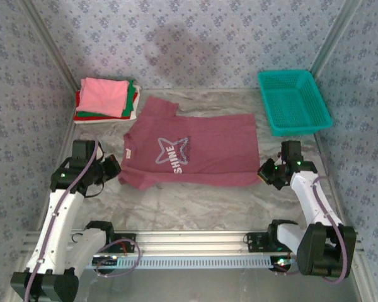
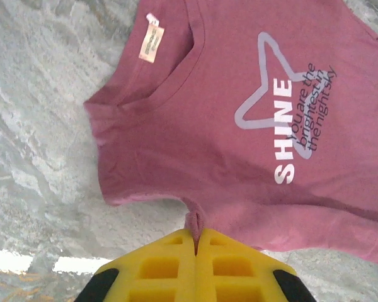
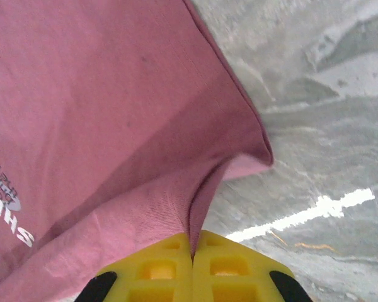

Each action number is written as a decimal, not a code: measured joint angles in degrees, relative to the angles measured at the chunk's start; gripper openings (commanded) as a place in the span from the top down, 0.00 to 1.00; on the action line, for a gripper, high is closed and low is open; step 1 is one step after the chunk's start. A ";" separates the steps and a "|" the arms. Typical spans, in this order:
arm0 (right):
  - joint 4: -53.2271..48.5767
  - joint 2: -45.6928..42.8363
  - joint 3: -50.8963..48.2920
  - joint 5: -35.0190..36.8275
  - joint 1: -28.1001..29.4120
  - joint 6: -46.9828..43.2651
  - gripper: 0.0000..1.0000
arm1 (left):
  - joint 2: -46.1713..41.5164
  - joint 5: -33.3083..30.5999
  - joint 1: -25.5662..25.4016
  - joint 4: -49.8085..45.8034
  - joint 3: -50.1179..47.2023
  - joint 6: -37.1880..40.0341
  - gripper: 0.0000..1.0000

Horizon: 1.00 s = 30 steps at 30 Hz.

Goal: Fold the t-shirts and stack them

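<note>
On the marbled table (image 1: 195,204) we see the maroon t-shirt (image 1: 195,151) spread flat, print up. We find the left claw (image 2: 195,238) clenched on its underarm fabric by the near sleeve, and the right claw (image 3: 192,244) pinching fabric beside its near hem corner. 1 stack of folded t-shirts (image 1: 107,99) sits far left.

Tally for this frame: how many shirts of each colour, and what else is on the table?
Maroon shirt: 1
Pink shirt: 1
Green shirt: 1
Red shirt: 1
White shirt: 1
Teal basket: 1
Total: 6
</note>
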 measured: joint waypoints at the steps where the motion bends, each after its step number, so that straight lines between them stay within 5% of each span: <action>1: -0.35 -0.57 -0.48 -0.20 -0.13 0.22 1.00 | -0.57 0.07 0.00 -0.17 -0.57 -0.24 1.00; 16: 4.02 12.55 8.61 -0.37 -0.33 -1.36 1.00 | 15.39 -0.04 1.03 5.79 5.22 2.89 1.00; 30: 9.46 22.77 12.85 -0.46 -0.83 -0.83 0.87 | 31.56 -0.66 2.32 9.11 16.02 10.58 0.97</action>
